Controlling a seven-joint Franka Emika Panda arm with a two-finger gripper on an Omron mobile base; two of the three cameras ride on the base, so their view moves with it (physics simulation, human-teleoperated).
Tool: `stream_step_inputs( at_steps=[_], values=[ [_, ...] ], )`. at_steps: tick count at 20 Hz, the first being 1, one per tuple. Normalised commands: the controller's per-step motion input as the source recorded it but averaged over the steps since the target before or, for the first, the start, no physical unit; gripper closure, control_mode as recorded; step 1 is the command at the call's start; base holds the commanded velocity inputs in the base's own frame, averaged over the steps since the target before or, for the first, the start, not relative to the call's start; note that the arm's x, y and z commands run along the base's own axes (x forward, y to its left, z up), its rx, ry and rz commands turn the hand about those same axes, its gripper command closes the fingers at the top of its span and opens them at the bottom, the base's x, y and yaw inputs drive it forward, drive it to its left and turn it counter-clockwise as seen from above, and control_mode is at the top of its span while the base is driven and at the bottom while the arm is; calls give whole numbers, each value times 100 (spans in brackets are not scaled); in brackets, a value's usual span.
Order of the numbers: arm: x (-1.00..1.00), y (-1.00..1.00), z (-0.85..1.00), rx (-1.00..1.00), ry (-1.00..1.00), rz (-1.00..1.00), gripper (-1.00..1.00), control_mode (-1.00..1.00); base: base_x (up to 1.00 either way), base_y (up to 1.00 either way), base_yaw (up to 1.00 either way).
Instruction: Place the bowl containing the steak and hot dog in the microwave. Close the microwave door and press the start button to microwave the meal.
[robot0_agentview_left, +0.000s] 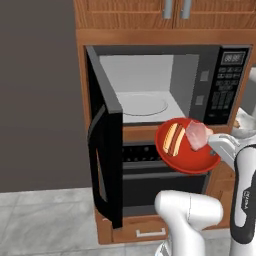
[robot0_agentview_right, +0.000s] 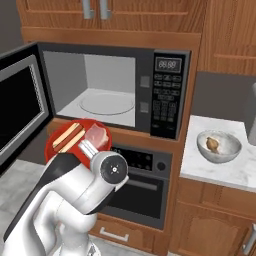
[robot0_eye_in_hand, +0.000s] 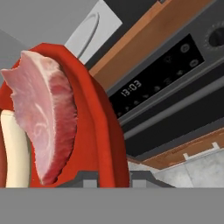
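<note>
While the red bowl (robot0_agentview_left: 187, 147) hangs in the air just below and in front of the open microwave (robot0_agentview_left: 165, 82), the left base view lists it as tilted, with its far rim raised toward the cavity. Hot dog (robot0_agentview_left: 173, 138) and steak (robot0_agentview_left: 198, 134) sit inside, the steak close to the rim by the gripper (robot0_agentview_left: 214, 142). Risk, as judged: the tilt could let the steak slide out, or the bowl's rim could catch the cavity's lower edge. The microwave door (robot0_agentview_left: 105, 145) stands swung wide to the left.

Right base view: bowl (robot0_agentview_right: 75, 140) held out ahead of the wrist, below the cavity floor and glass turntable (robot0_agentview_right: 107, 103). Hot dog (robot0_agentview_right: 67, 137) tan-bunned with an orange-red sausage; steak (robot0_agentview_right: 97, 135) pink and flat. A grey bowl (robot0_agentview_right: 219, 146) with a brown lump rests on the counter (robot0_agentview_right: 220, 170) at the right, well apart. Risk, as judged: the bowl must rise to clear the sill.

Hand view: fingers (robot0_eye_in_hand: 90, 178) narrowly parted and clamped on the bowl's rim (robot0_eye_in_hand: 98, 127), the steak (robot0_eye_in_hand: 43, 122) lying just beside the grip. Risk, as judged: an edge pinch on a wide bowl may let it pivot.
</note>
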Motion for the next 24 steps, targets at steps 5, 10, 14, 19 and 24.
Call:
stream_step_inputs(
  at_steps=[5, 10, 14, 19, 24],
  values=[
    [0, 0, 0, 0, 0, 0, 100, 100, 36, 21, -7],
    [0, 0, 0, 0, 0, 0, 100, 100, 29, 36, -8],
    [0, 0, 0, 0, 0, 0, 100, 100, 38, 33, -7],
    [0, 0, 0, 0, 0, 0, 100, 100, 43, 21, -5],
    [0, 0, 0, 0, 0, 0, 100, 100, 33, 10, -3]
  ],
)
